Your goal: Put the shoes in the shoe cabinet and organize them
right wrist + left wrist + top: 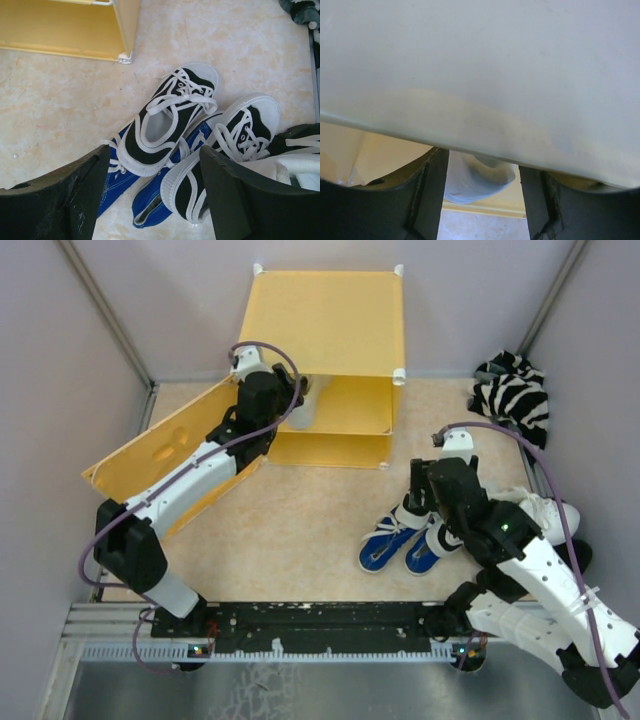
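The yellow-orange shoe cabinet (330, 320) stands at the back, its front panel (150, 455) swung open to the left. My left gripper (297, 400) reaches into the upper compartment, opening at a white shoe (306, 408). In the left wrist view a cabinet panel fills most of the frame and that white shoe shows small between the gripper's (482, 165) fingers. My right gripper (418, 505) is open and empty, hovering over two black-and-white shoes (170, 115) (235, 135) that lie on top of two blue shoes (117, 180) (385, 545). It also shows in the right wrist view (155, 160).
A second white shoe (548, 510) lies right of the pile, beside a dark shoe (300, 134). A zebra-striped cloth (515, 390) sits in the back right corner. The cabinet's lower compartment (60, 25) is open towards the arms. Grey walls enclose the floor.
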You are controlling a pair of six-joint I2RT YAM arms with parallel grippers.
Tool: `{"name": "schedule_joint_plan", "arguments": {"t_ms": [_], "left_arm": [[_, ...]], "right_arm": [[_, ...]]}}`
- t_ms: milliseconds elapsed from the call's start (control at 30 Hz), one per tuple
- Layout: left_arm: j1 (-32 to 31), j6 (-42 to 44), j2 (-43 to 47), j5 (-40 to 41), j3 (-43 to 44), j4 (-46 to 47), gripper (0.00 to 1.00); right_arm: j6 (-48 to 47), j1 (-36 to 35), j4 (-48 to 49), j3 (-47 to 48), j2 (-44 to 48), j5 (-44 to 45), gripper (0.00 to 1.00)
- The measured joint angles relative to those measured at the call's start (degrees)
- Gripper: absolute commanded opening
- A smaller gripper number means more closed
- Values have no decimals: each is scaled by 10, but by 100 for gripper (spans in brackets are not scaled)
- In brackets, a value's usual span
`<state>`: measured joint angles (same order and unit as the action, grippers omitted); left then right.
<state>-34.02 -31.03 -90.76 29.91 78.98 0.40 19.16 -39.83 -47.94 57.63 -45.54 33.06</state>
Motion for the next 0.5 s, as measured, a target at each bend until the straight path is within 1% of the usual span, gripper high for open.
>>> {"name": "schedule_joint_plan", "arguments": {"t_ms": [67,200,333,500], "left_arm": [[0,4,0,-3,0,1,75],[0,21,0,-21,-14,23,98],[3,45,10,-44,-54,65,99],[4,85,57,-97,-118,75,99]], "right_arm": [[0,0,-1,0,0,0,73],[1,0,-1,0,-1,0,79],[4,0,-5,0,-5,0,84],[22,21,-54,21,-28,20,85]]}}
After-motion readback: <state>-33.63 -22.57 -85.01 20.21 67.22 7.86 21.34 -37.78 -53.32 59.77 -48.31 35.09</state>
